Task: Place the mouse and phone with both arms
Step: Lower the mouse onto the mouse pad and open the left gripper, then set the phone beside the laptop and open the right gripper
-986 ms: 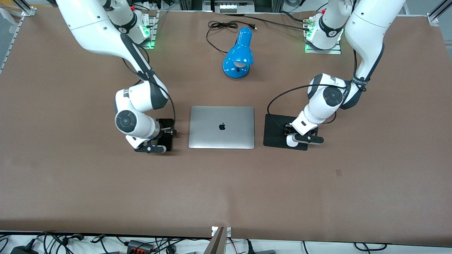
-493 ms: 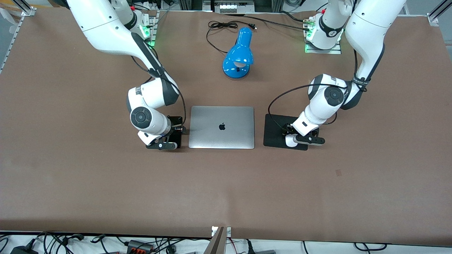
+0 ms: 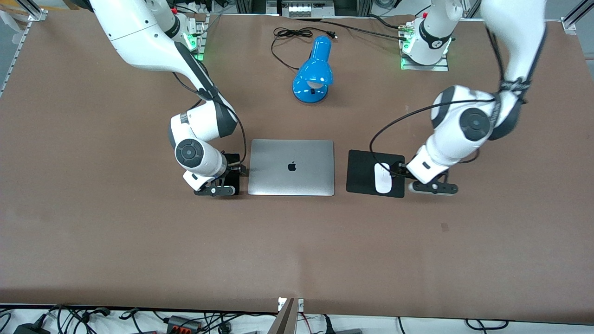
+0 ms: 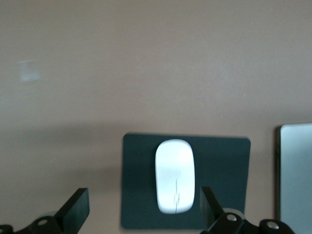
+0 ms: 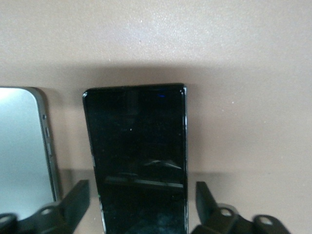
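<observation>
Take the closed silver aluminium laptop (image 3: 291,167) as your landmark. The small white oval glossy mouse (image 3: 382,178) lies on the black rectangular mouse pad (image 3: 362,174) just beside the laptop toward the left arm's end of the table, its long axis parallel to the laptop's short edges. The left gripper (image 3: 432,187) hangs over the bare table just past the pad's edge, on the side away from the laptop; in the left wrist view its fingers (image 4: 75,210) are spread wide with nothing between them, and the mouse (image 4: 174,182) sits clear of them on the pad (image 4: 139,183). I'd judge that half done.

The move that matters is on the laptop's other flank, toward the right arm's end. The slim black glossy rectangular phone (image 5: 136,161) lies just beside the laptop (image 5: 22,146), long axis parallel to the laptop's short edge. You'll see the right gripper (image 5: 139,214) straddling it — fingers (image 5: 73,200) parted, one on each long side, apart from its edges, so released rather than gripping. From here the claw need only lift straight away.

From the front view the phone (image 3: 233,160) is mostly hidden under the right gripper (image 3: 214,190) and wrist, so you cannot check there that it lies flat — and the wrist view cuts off the end nearest the claw.
</observation>
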Available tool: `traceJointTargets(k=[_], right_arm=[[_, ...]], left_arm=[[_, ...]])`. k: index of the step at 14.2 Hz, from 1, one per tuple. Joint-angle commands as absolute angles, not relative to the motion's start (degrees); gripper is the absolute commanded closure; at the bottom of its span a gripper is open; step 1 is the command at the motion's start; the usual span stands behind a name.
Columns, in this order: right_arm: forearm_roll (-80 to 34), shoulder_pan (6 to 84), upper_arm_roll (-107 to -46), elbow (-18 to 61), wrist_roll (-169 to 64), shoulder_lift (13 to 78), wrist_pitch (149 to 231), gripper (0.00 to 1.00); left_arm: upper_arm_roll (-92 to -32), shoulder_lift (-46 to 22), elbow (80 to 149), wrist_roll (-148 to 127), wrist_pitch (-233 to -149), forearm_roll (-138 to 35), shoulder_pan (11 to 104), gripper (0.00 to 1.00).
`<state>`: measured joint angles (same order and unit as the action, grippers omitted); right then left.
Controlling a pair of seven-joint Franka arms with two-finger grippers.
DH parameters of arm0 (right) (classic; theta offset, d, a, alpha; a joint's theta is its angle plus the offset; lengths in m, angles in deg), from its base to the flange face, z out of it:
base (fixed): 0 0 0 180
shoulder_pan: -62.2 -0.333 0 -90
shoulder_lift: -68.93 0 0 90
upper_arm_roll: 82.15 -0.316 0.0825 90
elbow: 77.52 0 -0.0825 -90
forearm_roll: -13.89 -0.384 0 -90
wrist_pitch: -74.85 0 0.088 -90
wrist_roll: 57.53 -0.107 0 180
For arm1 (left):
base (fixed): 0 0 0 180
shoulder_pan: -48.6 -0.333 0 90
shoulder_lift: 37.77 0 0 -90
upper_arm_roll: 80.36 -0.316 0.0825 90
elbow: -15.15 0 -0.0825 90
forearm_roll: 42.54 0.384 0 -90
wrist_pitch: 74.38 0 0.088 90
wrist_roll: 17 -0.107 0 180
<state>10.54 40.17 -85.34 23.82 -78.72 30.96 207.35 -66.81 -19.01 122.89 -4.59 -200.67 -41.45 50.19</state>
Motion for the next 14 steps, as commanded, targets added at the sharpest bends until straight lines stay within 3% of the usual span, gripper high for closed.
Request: traceJointTargets(k=[1, 4, 7, 9, 14], right_arm=[[10.99, 39.97, -85.14, 22.50, -78.36, 32.19, 207.21, 0.00], [10.99, 40.67, -84.70, 18.39, -77.66, 35.87, 202.06, 0.00], [11.08, 43.38, -84.52, 7.51, -76.00, 37.03, 187.66, 0.00], [11.07, 45.49, -84.44, 2.48, -73.09, 37.11, 182.19, 0.00], [11.16, 51.82, -83.99, -2.20, -69.06, 41.58, 179.53, 0.00]], left_arm=[[-66.83, -17.91, 110.21, -8.72, -184.31, -35.19, 49.92, 0.00], [-66.83, -18.17, 100.61, -17.24, -171.37, -32.87, 47.82, 0.00], [-66.04, -18.61, 92.26, -23.68, -160.63, -33.92, 43.60, 0.00], [-66.56, -19.23, 90.21, -20.19, -160.77, -37.42, 43.33, 0.00], [-66.57, -19.22, 88.89, -18.94, -162.80, -40.08, 40.52, 0.00]])
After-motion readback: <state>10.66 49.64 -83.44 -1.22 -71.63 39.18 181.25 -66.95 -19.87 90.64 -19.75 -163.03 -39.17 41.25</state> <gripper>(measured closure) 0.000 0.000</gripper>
